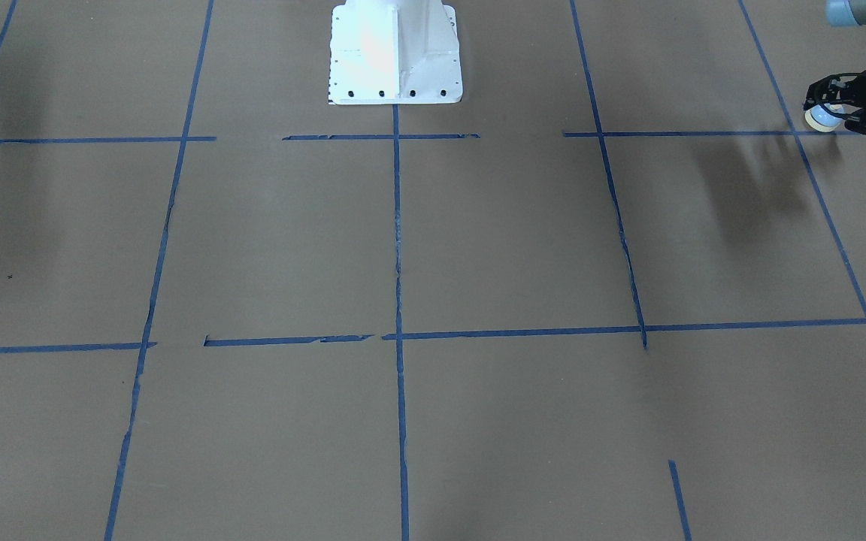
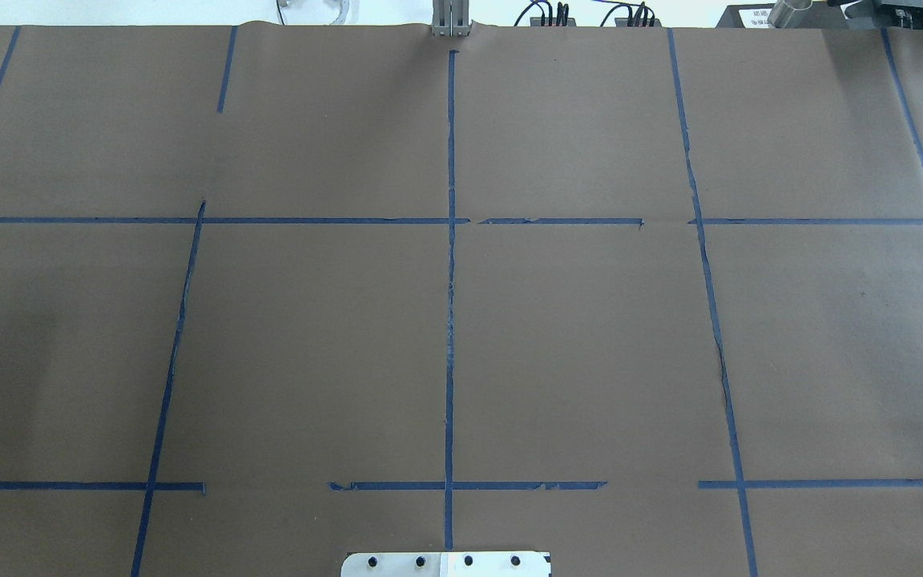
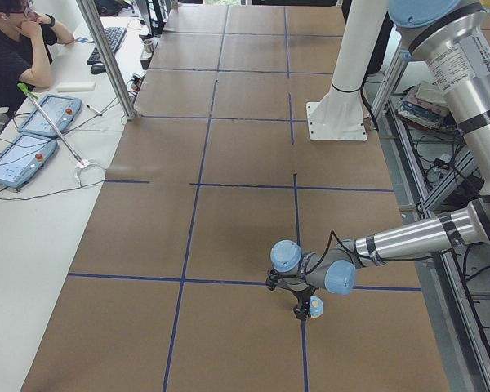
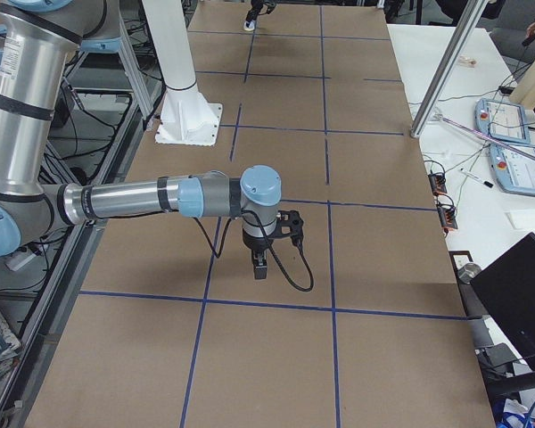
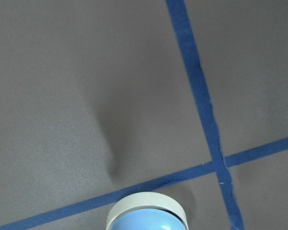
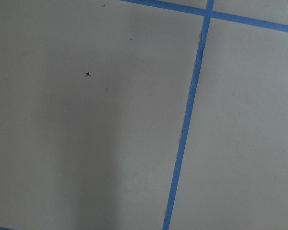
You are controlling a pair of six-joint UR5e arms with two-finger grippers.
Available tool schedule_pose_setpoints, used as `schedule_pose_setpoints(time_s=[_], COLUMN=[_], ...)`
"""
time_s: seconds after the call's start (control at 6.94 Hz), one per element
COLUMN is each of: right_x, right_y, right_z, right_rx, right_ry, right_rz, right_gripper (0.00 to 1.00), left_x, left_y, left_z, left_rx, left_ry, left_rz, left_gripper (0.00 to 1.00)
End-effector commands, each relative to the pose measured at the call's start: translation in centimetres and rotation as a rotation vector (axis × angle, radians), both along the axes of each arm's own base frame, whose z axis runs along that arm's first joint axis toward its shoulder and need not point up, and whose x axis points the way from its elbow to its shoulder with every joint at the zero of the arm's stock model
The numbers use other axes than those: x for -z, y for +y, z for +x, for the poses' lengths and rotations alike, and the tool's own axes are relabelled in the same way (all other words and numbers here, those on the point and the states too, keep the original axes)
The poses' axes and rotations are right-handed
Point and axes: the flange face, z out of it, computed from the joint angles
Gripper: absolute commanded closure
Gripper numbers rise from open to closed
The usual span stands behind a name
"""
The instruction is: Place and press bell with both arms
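The bell (image 1: pixel 822 120), light blue with a cream base ring, sits between the fingers of my left gripper (image 1: pixel 833 107) at the table's left end, resting on the table by a blue tape crossing. It also shows in the exterior left view (image 3: pixel 315 308) and at the bottom of the left wrist view (image 5: pixel 146 215), base ring pointing away from the wrist. My right gripper (image 4: pixel 260 267) points down well above the brown table near my right end; it shows only in the exterior right view, so I cannot tell whether it is open or shut. Neither arm shows in the overhead view.
The white bolted pedestal (image 1: pixel 395 52) stands at the table's robot side. Blue tape lines (image 2: pixel 450 320) divide the brown table cover into squares. A person (image 3: pixel 16 49) sits at a side desk with tablets (image 3: pixel 20 155) beyond a metal post (image 3: pixel 106 57).
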Motion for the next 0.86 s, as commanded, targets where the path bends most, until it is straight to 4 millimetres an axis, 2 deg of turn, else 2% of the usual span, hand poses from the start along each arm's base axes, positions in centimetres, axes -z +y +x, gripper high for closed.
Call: schedule_pose_setpoints(time_s=[0.0, 0.14, 0.29, 0.58, 0.72], right_x=[0.0, 0.0, -0.1, 0.1, 0.1], right_y=[0.0, 0.0, 0.0, 0.0, 0.0], right_z=[0.0, 0.0, 0.0, 0.0, 0.0], right_rx=[0.001, 0.0, 0.001, 0.001, 0.0], right_ry=[0.003, 0.003, 0.003, 0.003, 0.002], right_rz=[0.001, 0.0, 0.0, 0.003, 0.002], right_gripper=[0.0, 0.0, 0.0, 0.0, 0.0], left_x=[-1.0, -1.2, -1.3, -0.9, 0.2], left_y=[0.5, 0.6, 0.6, 0.4, 0.0], left_z=[0.2, 0.3, 0.4, 0.6, 0.7], left_rx=[-0.017, -0.021, -0.027, -0.031, -0.019], left_ry=[-0.012, -0.015, -0.016, 0.001, 0.038], left_rz=[-0.018, -0.022, -0.021, 0.008, 0.064], left_gripper=[0.0, 0.0, 0.19, 0.72, 0.82])
